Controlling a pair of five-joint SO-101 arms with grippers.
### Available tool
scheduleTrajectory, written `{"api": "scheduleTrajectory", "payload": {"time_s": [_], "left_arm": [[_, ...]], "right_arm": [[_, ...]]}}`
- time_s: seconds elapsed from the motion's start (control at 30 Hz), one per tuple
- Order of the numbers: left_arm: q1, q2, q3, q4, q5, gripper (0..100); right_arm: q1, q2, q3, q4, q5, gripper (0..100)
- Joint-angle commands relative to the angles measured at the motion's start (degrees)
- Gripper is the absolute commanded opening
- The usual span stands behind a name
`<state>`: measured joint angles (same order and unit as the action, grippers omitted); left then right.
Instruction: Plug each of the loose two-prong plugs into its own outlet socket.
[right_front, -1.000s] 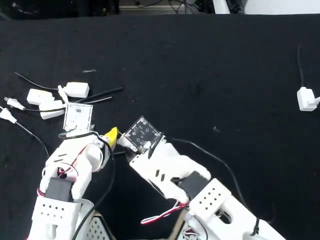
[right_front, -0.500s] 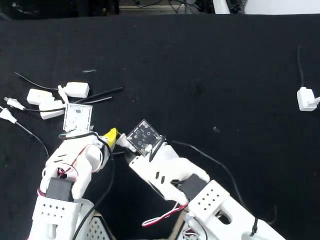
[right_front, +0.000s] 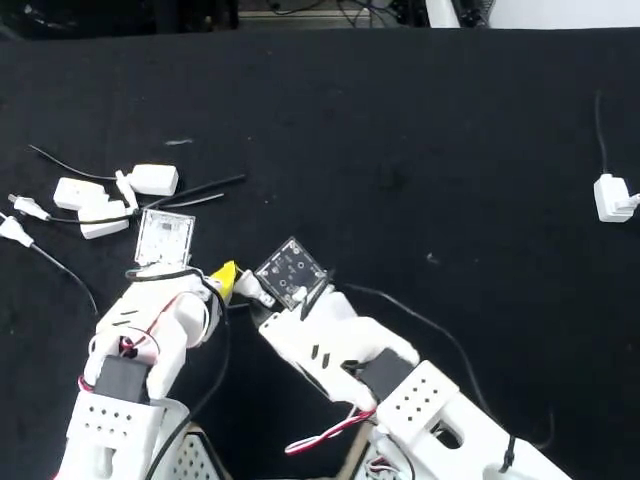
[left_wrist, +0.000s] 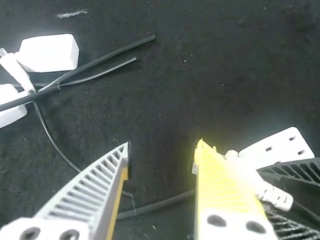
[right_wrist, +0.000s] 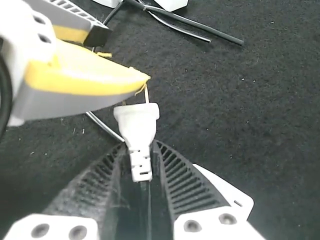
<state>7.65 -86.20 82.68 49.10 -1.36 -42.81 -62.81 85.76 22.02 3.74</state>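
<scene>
My right gripper (right_wrist: 139, 148) is shut on a white two-prong plug (right_wrist: 136, 125), whose thin prongs point at the yellow finger (right_wrist: 85, 82) of the left gripper. In the high view this plug (right_front: 250, 288) sits just right of that yellow fingertip (right_front: 224, 276). My left gripper (left_wrist: 162, 147) is open over bare black cloth, with the held plug (left_wrist: 262, 187) beside its yellow finger. Three white outlet sockets (right_front: 154, 179) lie clustered at the far left, and two loose plugs (right_front: 24, 207) lie at the left edge. A white slotted block (left_wrist: 280, 145) lies by the right gripper.
Black cables (right_front: 195, 190) run from the socket cluster toward the left arm. Another white socket (right_front: 609, 197) with a cable sits at the far right edge. The held plug's black cord (right_front: 420, 315) trails right beside the right arm. Black cloth (right_front: 400, 130) covers the table.
The right gripper has held the plug in the same place. The left wrist has tilted and shifted a little to the right, its yellow fingertip staying beside the plug.
</scene>
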Motion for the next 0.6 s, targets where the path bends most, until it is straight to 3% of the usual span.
{"api": "scheduleTrajectory", "payload": {"time_s": [0.0,0.57], "left_arm": [[2.9,0.4,0.3,-0.1,-1.1,22],[3.2,0.4,1.3,-0.9,-2.5,22]], "right_arm": [[1.5,-2.9,-1.5,-3.6,-1.1,1.1],[2.9,-2.9,-2.3,-3.3,-1.2,1.1]]}}
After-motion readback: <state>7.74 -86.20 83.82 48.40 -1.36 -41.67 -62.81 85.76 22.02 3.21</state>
